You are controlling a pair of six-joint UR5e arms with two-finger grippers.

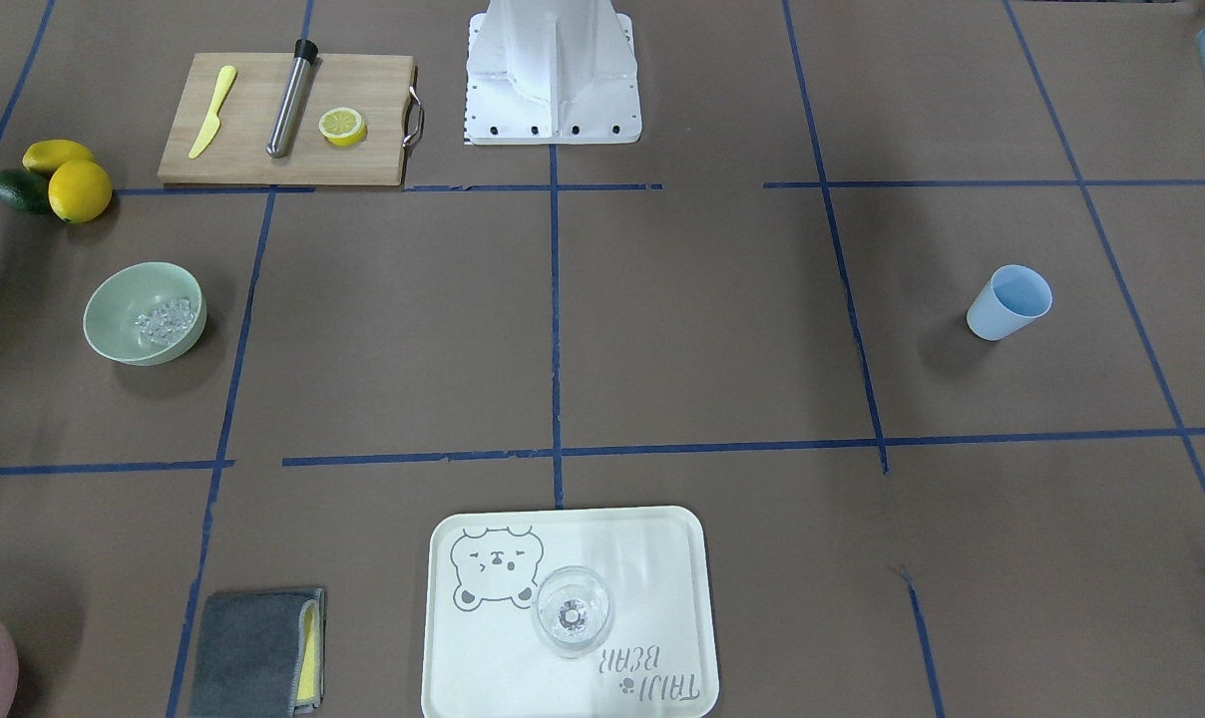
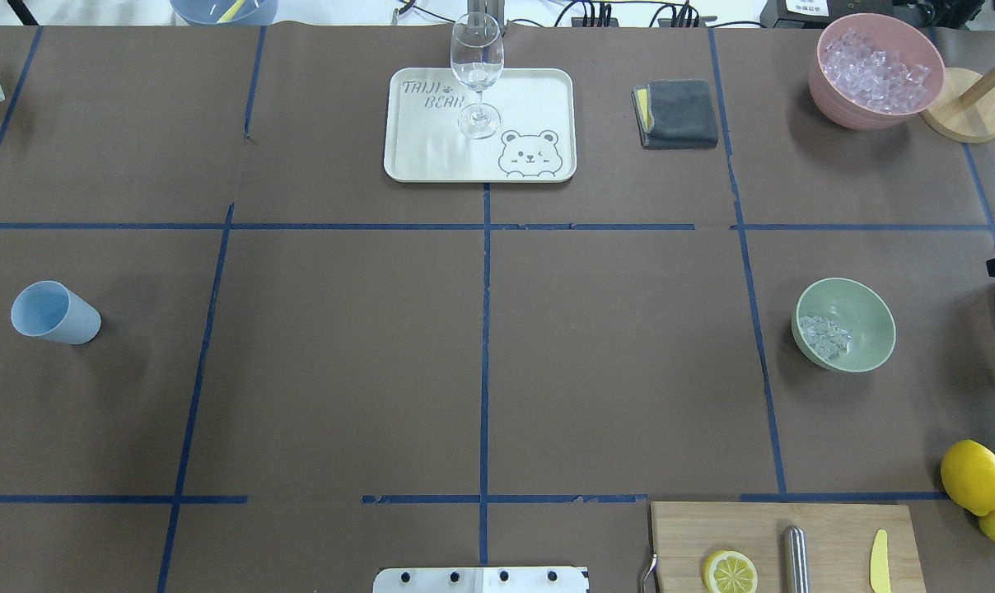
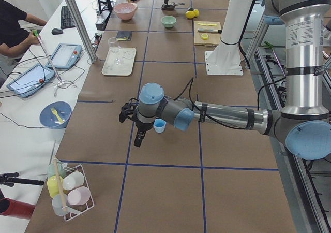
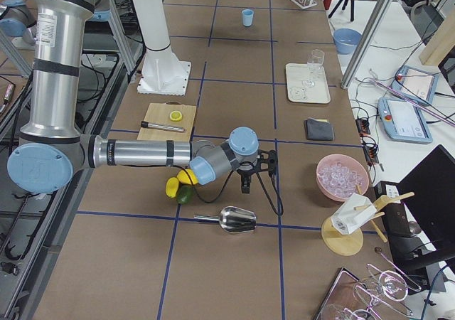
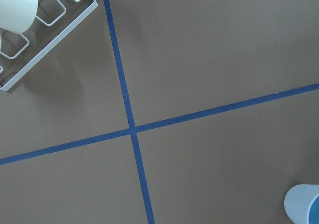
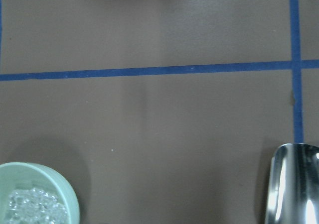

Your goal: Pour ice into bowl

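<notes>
The mint-green bowl stands upright on the brown table, with a small heap of clear ice in it. My right gripper hangs over the table beside the bowl, near a metal scoop lying on the table; the gripper is open. My left gripper hovers next to the light blue cup, and it is open too.
A pink container of clear pieces stands at the far right. A cream tray carries a wine glass, beside a grey cloth. A cutting board and lemons lie near the robot. A wire cup rack stands at the left end.
</notes>
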